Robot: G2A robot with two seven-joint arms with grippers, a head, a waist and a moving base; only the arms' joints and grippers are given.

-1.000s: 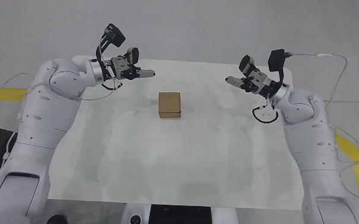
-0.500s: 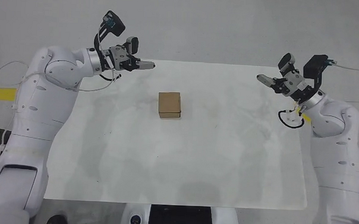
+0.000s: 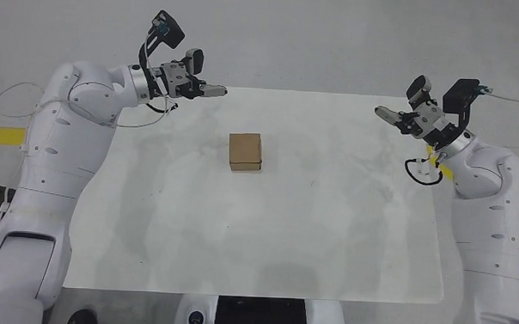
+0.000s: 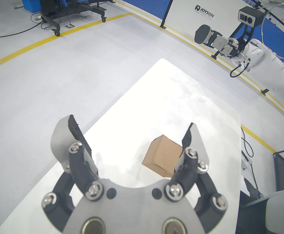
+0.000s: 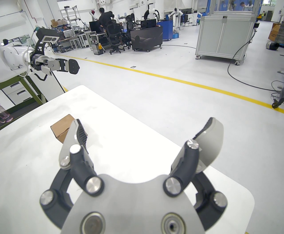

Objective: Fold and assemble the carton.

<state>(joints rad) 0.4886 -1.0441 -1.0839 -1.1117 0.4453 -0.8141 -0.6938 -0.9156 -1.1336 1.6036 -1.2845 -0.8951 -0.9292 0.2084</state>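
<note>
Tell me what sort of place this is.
Probably a robotics lab or workshop hall: a yellow floor line, desks with office chairs, a framed enclosure beyond the white table holding the carton.

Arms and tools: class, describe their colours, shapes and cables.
White rounded arm shells. The left tool and right tool match: silver plate, black links with silver bolts, curved silver fingers with ribbed black pads. Black wrist cameras, looped black cables.

The carton sits on the table, just behind its middle. The left gripper hangs over the far left corner and the right gripper over the far right, both well apart from it.
</note>
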